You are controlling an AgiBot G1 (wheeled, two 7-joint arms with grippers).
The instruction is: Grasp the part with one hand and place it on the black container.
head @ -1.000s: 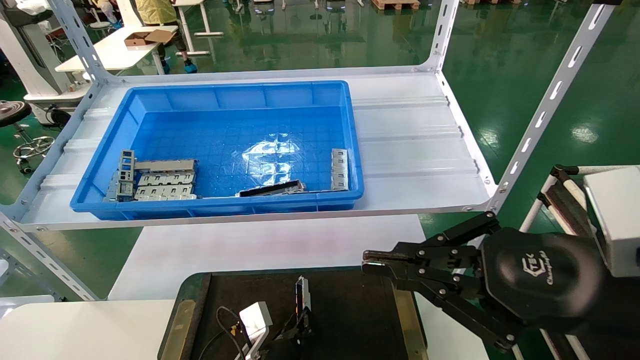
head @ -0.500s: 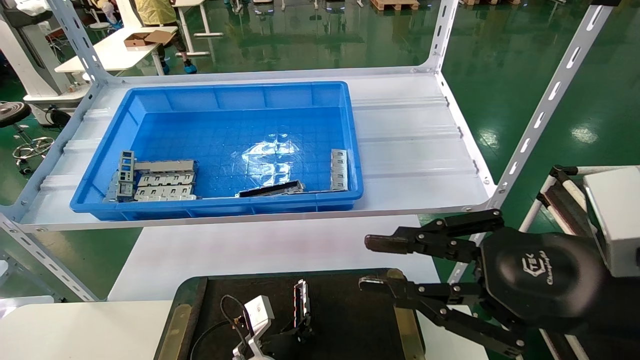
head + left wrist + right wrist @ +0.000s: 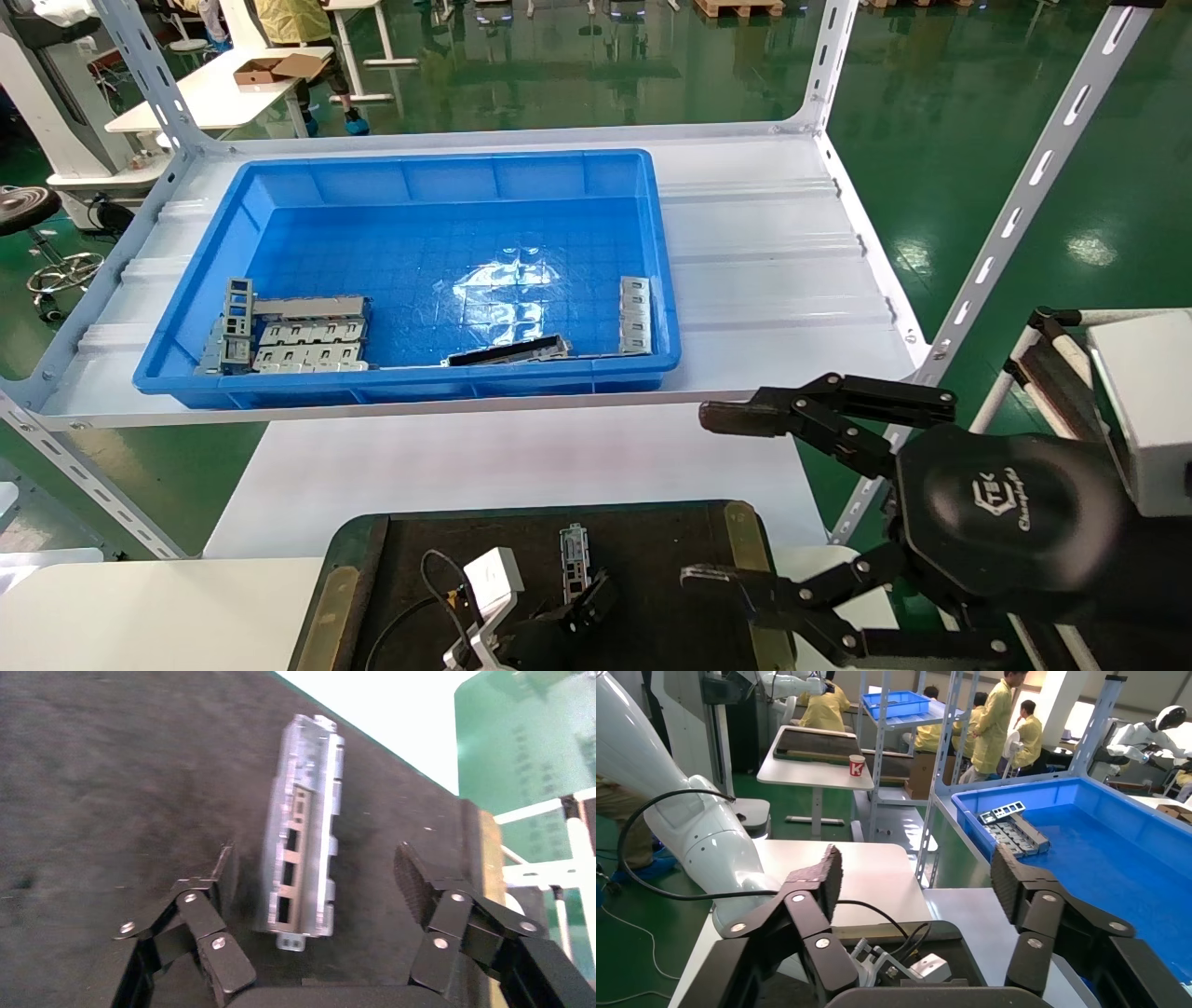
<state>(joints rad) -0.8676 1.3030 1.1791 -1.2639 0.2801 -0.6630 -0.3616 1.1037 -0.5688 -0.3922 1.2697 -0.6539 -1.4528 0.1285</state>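
Slim silver-grey metal bar (image 3: 301,831) now flat on matte black tray (image 3: 652,559); left gripper (image 3: 316,881) released, right gripper (image 3: 717,499) spread wider; placement apparently done.

Part (image 3: 303,864) flat on black container (image 3: 105,790) between spread left claw (image 3: 320,881) fingers (untouched)

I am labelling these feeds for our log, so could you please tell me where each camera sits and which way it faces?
Head view: on the head, looking forward and down at the blue bin on the shelf and the black container; the open right tool shows.
Left wrist view: above the black container, looking at the part lying between the open left tool's fingers.
Right wrist view: looks across the room past the open right tool.
Shared: head and right wrist views both show the blue bin.
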